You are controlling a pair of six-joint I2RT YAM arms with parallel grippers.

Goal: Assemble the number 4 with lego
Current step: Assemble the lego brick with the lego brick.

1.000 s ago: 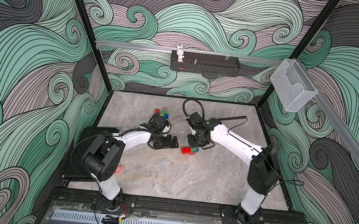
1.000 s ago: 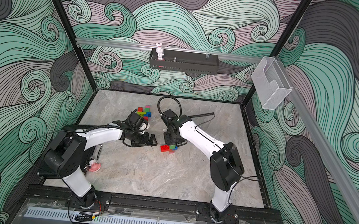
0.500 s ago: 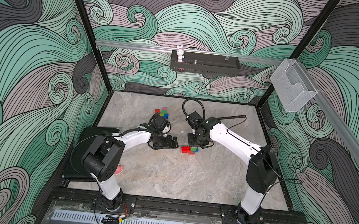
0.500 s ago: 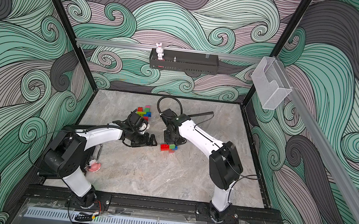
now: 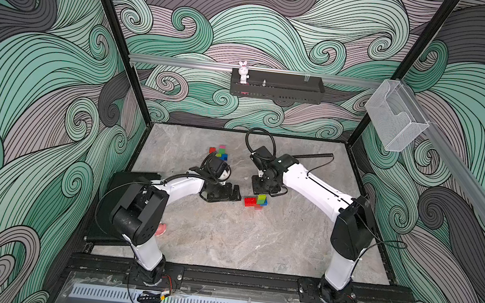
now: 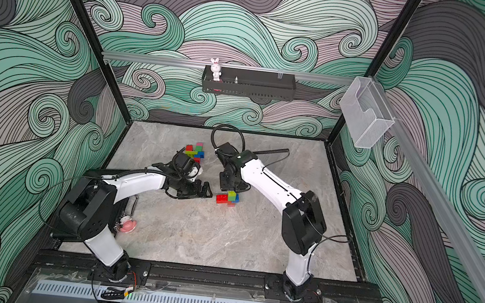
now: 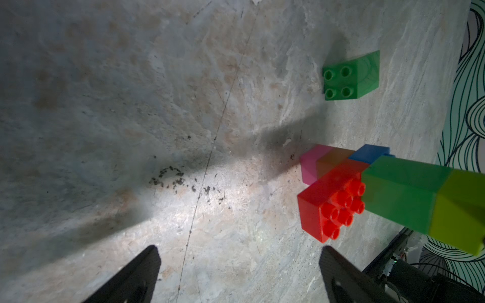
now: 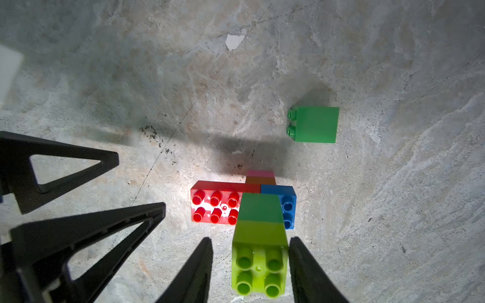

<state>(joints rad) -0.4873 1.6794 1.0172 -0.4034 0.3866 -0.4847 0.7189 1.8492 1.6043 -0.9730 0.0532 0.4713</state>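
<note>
On grey marbled tabletop (image 5: 225,242), wave-mural walls (image 5: 28,74) around, I see right gripper (image 8: 250,240) parted astride lime brick (image 8: 258,270) atop lego stack (image 5: 256,200); left gripper (image 7: 238,251) agape beside stack.

Both top views are evenly, softly lit and sharp, with faint shadows on the marble tabletop (image 5: 225,242). The wrist views are dimmer and bend at their edges, with dark shadow bands across the stone and a hot glare patch at the red brick (image 8: 215,207). In the left wrist view the lime brick (image 7: 462,217) nearest the lens is blurred.
</note>
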